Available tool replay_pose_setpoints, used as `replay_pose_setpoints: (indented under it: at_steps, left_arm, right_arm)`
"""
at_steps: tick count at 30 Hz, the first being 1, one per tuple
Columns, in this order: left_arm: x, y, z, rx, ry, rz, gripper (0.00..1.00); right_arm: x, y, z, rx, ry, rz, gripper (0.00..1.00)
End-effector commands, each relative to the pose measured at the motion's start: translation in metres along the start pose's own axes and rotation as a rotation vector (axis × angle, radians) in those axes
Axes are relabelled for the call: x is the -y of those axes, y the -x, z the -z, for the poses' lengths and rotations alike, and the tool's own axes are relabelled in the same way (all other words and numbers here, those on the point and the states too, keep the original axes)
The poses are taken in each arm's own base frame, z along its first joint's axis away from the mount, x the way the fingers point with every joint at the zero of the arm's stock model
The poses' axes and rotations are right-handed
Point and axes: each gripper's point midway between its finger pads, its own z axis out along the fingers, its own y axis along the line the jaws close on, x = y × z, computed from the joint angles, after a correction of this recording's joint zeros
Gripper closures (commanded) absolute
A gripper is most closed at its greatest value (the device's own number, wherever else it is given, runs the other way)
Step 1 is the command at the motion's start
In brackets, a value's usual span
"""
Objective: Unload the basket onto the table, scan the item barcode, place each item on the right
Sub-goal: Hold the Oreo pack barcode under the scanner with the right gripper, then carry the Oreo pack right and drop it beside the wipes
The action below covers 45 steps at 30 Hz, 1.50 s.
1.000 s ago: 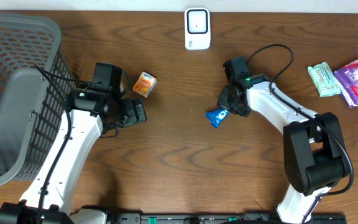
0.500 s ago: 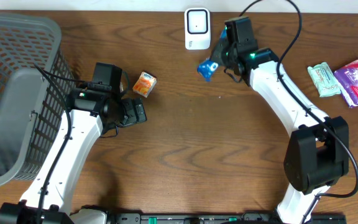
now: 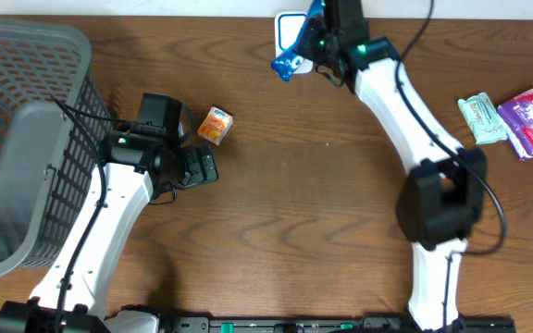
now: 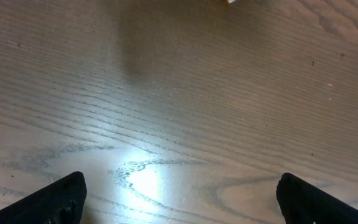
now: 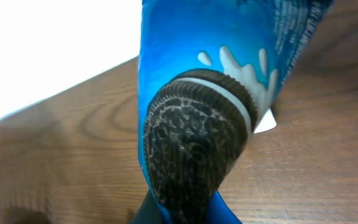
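A blue cookie packet (image 3: 288, 59) hangs over the left part of the white scanner (image 3: 286, 22) at the table's far edge, with my right gripper (image 3: 318, 39) shut on it. In the right wrist view the packet (image 5: 216, 93) fills the middle, its printed cookie facing the camera, and the right gripper (image 5: 185, 215) pinches its lower end. The scanner is partly hidden under the packet and arm. My left gripper (image 3: 207, 166) stands open at mid left; in its wrist view the left gripper (image 4: 182, 205) has only bare wood between its fingers (image 4: 58, 199).
A small orange box (image 3: 216, 125) lies just above my left gripper. A grey basket (image 3: 26, 139) fills the far left. A green packet (image 3: 482, 118) and a purple packet (image 3: 531, 120) lie at the right edge.
My right arm has lifted the blue packet from the middle of the table and carried it up and left, over the scanner. The left arm has not moved.
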Motion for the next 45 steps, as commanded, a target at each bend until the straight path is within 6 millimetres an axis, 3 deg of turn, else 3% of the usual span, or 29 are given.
replay_pose_setpoints:
  at_steps: [1,5,9,16,19,21,25,32,34,36,38,39,41,42,43,45]
  left_arm:
    - [-0.003,-0.002,-0.002,-0.009,0.011,-0.003,0.02]
    - [-0.003,-0.002,-0.002,-0.009,0.011,-0.003,0.02]
    - [-0.003,-0.002,-0.002,-0.009,0.011,-0.003,0.02]
    - [-0.003,-0.002,-0.002,-0.009,0.011,-0.003,0.02]
    - [-0.003,-0.002,-0.002,-0.009,0.011,-0.003,0.02]
    - [-0.003,-0.002,-0.002,-0.009,0.011,-0.003,0.02]
    - [-0.003,-0.002,-0.002,-0.009,0.011,-0.003,0.02]
    - [-0.003,-0.002,-0.002,-0.009,0.011,-0.003,0.02]
    - [-0.003,-0.002,-0.002,-0.009,0.011,-0.003,0.02]
    - [-0.003,-0.002,-0.002,-0.009,0.011,-0.003,0.02]
    - [-0.003,-0.002,-0.002,-0.009,0.011,-0.003,0.02]
    - [-0.003,-0.002,-0.002,-0.009,0.011,-0.003,0.02]
    - [-0.003,-0.002,-0.002,-0.009,0.011,-0.003,0.02]
    - [-0.003,-0.002,-0.002,-0.009,0.011,-0.003,0.02]
    - [-0.003,-0.002,-0.002,-0.009,0.011,-0.003,0.02]
    - [-0.003,-0.002,-0.002,-0.009,0.011,-0.003,0.02]
  right_arm:
    - [-0.015,0.009,-0.017,-0.008,0.029,0.045,0.99]
    - [-0.007,0.012,-0.034,-0.031,0.004,0.045,0.99]
    - [0.002,0.001,-0.052,-0.06,-0.01,0.088,0.99]
    - [0.0,0.016,-0.042,-0.012,-0.035,0.141,0.99]
    - [0.015,0.036,-0.025,0.001,-0.082,0.115,0.99]
    - [0.039,0.052,-0.009,0.016,-0.162,0.09,0.99]
    - [0.128,0.078,0.039,0.029,-0.467,0.03,0.99]
    - [0.282,0.087,0.114,-0.164,-0.815,0.074,0.99]
    - [0.322,0.092,0.141,-0.173,-0.919,0.035,0.99]
    - [0.347,0.094,0.159,-0.177,-0.964,-0.008,0.99]
    - [0.368,0.093,0.172,-0.192,-0.979,-0.057,0.83]
    - [0.375,0.091,0.176,-0.2,-0.98,-0.074,0.67]
    - [0.388,0.088,0.184,-0.206,-0.977,-0.128,0.19]
    - [0.392,0.087,0.187,-0.204,-0.975,-0.158,0.07]
    - [0.395,0.085,0.187,-0.211,-0.952,-0.185,0.01]
    - [0.393,0.08,0.18,-0.232,-0.876,-0.221,0.01]
